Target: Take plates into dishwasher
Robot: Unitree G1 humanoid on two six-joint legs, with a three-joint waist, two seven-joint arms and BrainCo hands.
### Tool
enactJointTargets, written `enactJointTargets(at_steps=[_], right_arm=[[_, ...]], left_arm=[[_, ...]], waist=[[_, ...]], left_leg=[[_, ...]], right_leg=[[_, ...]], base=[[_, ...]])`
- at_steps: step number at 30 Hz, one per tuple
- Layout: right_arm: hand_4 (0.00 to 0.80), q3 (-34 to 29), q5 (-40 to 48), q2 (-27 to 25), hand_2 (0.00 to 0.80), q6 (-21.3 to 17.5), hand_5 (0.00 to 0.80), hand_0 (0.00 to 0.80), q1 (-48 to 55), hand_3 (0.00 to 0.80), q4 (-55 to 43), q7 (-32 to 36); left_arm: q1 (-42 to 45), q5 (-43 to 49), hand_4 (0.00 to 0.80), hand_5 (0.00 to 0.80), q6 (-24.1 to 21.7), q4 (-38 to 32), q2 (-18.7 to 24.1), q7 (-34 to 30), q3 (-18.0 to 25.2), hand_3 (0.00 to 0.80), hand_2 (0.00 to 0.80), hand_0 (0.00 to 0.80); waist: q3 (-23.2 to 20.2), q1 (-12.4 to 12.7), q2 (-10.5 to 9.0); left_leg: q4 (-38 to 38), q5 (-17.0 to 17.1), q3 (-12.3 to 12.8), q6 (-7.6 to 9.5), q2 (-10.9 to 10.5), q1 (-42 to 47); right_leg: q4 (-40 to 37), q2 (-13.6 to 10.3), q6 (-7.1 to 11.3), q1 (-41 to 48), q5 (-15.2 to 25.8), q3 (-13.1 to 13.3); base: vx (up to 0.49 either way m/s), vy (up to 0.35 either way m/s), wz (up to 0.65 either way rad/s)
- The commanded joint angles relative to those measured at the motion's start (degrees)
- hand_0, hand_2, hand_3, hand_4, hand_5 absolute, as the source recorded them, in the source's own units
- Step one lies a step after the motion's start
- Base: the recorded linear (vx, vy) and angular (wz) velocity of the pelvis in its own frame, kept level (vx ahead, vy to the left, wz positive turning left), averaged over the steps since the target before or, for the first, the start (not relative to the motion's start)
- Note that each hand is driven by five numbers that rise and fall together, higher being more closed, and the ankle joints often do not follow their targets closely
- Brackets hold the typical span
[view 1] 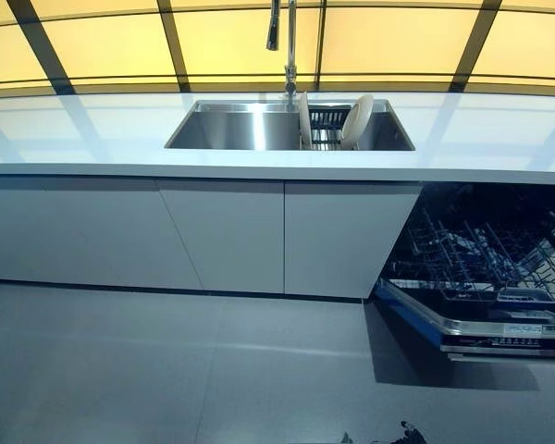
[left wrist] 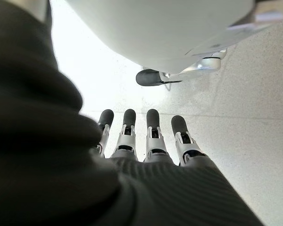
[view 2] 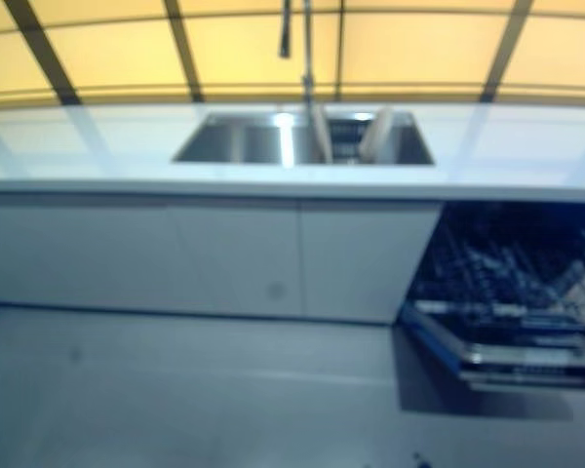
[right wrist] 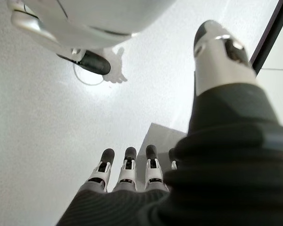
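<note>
Two white plates stand on edge in a dark rack (view 1: 326, 118) inside the steel sink (view 1: 231, 129): one (view 1: 357, 120) tilted at the right, a thinner one (view 1: 304, 118) left of it. The dishwasher (view 1: 486, 268) at the lower right has its door (view 1: 472, 326) down and its wire rack shows. Only dark fingertips show at the bottom edge of the eye views. My left hand (left wrist: 141, 141) hangs over the floor with straight fingers and holds nothing. My right hand (right wrist: 127, 172) also hangs over the floor, fingers straight and thumb (right wrist: 221, 52) apart, empty.
A tall tap (view 1: 289, 46) rises behind the sink. The white worktop (view 1: 92, 129) runs across the view over grey cupboard fronts (view 1: 222, 231). The dishwasher door juts out over the grey floor (view 1: 166, 370) at the right.
</note>
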Motion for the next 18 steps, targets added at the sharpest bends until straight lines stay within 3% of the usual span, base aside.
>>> enactJointTargets(at_steps=[1, 9, 12, 18], right_arm=[[0.0, 1.5, 1.0, 0.9, 0.0, -0.4, 0.0, 0.0, -3.7, 0.0, 0.5, 0.3], [0.0, 1.4, 1.1, 0.6, 0.0, 1.5, 0.0, 0.0, -4.1, 0.0, 1.4, 2.4], [0.0, 1.3, 1.8, 0.6, 0.0, 3.3, 0.0, 0.0, -4.4, 0.0, 2.0, 3.6], [0.0, 1.0, 3.1, 1.0, 0.0, 6.4, 0.0, 0.0, -4.8, 0.0, 3.3, 4.5]], left_arm=[[-2.4, 3.0, 0.0, 0.0, 1.5, 1.6, -0.7, -0.9, -1.7, 0.0, 0.0, 0.0], [-2.5, 0.7, 0.0, 0.0, -0.5, 1.4, -1.0, -1.6, -1.7, 0.0, 0.0, 0.0], [-2.5, 2.4, 0.0, 0.0, 1.7, 1.4, -0.8, -0.7, -1.8, 0.0, 0.0, 0.0], [-2.7, 4.2, 0.0, 0.0, 1.8, 1.8, -0.9, 0.0, -2.1, 0.0, 0.0, 0.0]], waist=[[1.9, 1.1, -1.45], [2.0, 1.0, -1.13], [1.9, 1.0, -1.03], [1.9, 1.1, -0.96]], left_leg=[[-0.2, -4.0, 3.0, 9.44, -10.5, 1.2], [-0.2, -3.9, 3.2, 9.32, -10.4, 1.2], [-0.2, -3.9, 3.0, 9.3, -10.4, 1.3], [-0.2, -3.7, 2.9, 9.24, -10.4, 1.4]], right_leg=[[2.9, 6.8, -3.33, -4.6, 1.7, 0.1], [2.9, 6.7, -3.21, -4.8, 1.9, 0.2], [2.8, 6.7, -3.22, -4.6, 2.0, 0.2], [2.6, 6.8, -3.29, -4.3, 2.1, 0.4]], base=[[0.0, 0.0, 0.0], [0.0, 0.0, 0.0], [0.0, 0.0, 0.0], [0.0, 0.0, 0.0]])
